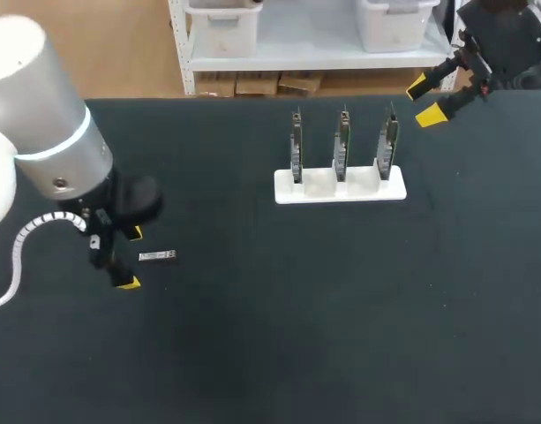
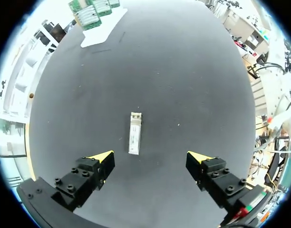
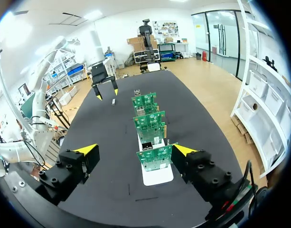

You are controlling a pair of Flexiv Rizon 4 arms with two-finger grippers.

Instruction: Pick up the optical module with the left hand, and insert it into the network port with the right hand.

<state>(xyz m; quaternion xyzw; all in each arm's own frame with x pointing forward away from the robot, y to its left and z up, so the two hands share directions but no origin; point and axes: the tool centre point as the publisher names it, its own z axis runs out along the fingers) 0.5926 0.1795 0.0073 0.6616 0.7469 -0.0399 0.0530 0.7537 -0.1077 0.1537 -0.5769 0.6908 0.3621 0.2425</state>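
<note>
Left gripper [image 2: 150, 156]: open wide, holding nothing. It hangs low over the bench [image 1: 296, 309], its yellow tips just short of the module, one to either side of its line.
Module [image 2: 135, 133]: lies flat and free on the bench, just ahead of the left gripper. Its long side runs away from the gripper, and it sits nearer one finger than the other.
Module, looks: a small, slim, silvery metal bar with square ends. It is pale on its upper face and very low against the dark bench.
Stand [image 1: 341, 190]: a white base well apart from the module, carrying three green cards [image 1: 341, 141] upright in a row. The ports are too small to make out.
Right gripper [image 1: 424, 101]: open wide and holding nothing, beyond the stand from the module.
Risk, off-centre closing: the nearer finger would probably meet the module first and push or spin it instead of clamping it.
Risk, height: the bar is so low that tips set too high may close over it, and tips set too low may scrape the bench.
Risk, handover: if the left gripper takes it mid-length, the right may have little free metal to hold.
Risk, insertion: a tilted module could jam at a port or knock a thin card.
</note>
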